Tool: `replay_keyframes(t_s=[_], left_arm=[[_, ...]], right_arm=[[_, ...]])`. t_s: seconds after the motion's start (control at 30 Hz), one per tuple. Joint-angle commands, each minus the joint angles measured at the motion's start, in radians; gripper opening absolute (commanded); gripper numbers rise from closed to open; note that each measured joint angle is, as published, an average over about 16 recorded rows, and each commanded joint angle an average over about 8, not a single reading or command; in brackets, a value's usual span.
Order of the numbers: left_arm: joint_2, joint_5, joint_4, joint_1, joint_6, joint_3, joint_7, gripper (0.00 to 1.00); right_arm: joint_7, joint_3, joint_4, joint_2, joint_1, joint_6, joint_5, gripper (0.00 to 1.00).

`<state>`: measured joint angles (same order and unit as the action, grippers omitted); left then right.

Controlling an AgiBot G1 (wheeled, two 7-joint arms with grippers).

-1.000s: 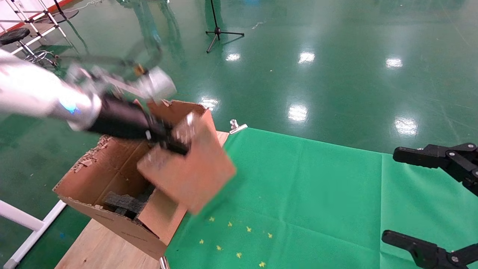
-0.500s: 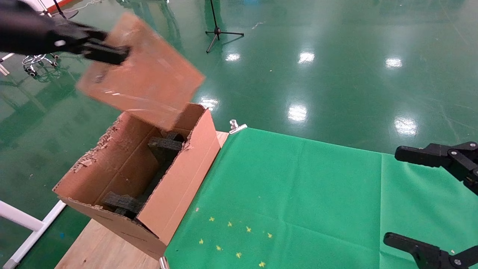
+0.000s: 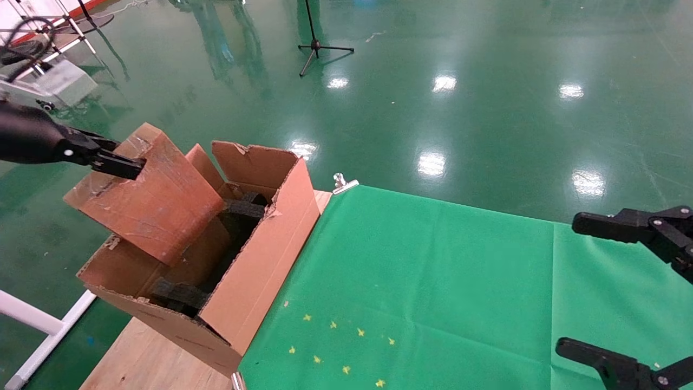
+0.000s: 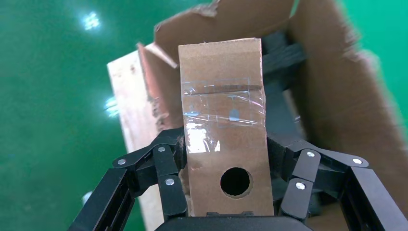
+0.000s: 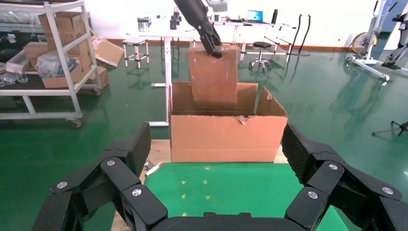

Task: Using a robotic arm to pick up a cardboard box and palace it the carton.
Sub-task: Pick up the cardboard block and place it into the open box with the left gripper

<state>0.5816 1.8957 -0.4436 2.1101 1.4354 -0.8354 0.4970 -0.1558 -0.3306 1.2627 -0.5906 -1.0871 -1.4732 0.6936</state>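
The left gripper (image 4: 226, 192) is clamping the box (image 3: 146, 195), tilted partway into the carton (image 3: 260, 281). The right gripper (image 5: 216, 192) is idling wide open at 4 o'clock.

The carton (image 3: 254, 271) sits on the left end of the table, on the wooden board (image 3: 146, 360), just left of the green cloth (image 3: 433, 292). Foam blocks (image 3: 178, 295) lie inside the carton. The cardboard box (image 3: 146, 200) hangs tilted over the carton's left side, with its low end inside the opening. The left gripper (image 3: 116, 165) holds the box's top end, from the left. The right gripper (image 3: 617, 292) hangs over the right end of the cloth, well apart from the carton. A clip (image 3: 342, 184) sits at the cloth's back corner, just right of the carton.
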Motion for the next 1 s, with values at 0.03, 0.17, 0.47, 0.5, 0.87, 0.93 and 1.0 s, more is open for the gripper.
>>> replay_keyframes(t_s=[0.03,0.17,0.47,0.5,0.87,0.93,1.0], left_arm=[[0.027,0.021,0.069,-0.006,-0.041,-0.012,-0.049,0.0],[0.078,0.054,0.173,-0.035,-0.127,-0.032,-0.089,0.0],[0.155,0.046,0.331,-0.095,-0.291,-0.023,-0.09,0.0],[0.162,0.042,0.342,-0.103,-0.308,-0.02,-0.091,0.0],[0.207,0.007,0.391,-0.176,-0.484,0.005,-0.118,0.0],[0.21,-0.006,0.39,-0.18,-0.504,0.014,-0.13,0.0],[0.212,-0.016,0.389,-0.181,-0.52,0.021,-0.143,0.0]], right_arm=[[0.0,0.0,0.0,0.0,0.0,0.0,0.0,1.0],[0.0,0.0,0.0,0.0,0.0,0.0,0.0,1.0],[0.0,0.0,0.0,0.0,0.0,0.0,0.0,1.0],[0.0,0.0,0.0,0.0,0.0,0.0,0.0,1.0],[0.0,0.0,0.0,0.0,0.0,0.0,0.0,1.0],[0.0,0.0,0.0,0.0,0.0,0.0,0.0,1.0],[0.0,0.0,0.0,0.0,0.0,0.0,0.0,1.0]])
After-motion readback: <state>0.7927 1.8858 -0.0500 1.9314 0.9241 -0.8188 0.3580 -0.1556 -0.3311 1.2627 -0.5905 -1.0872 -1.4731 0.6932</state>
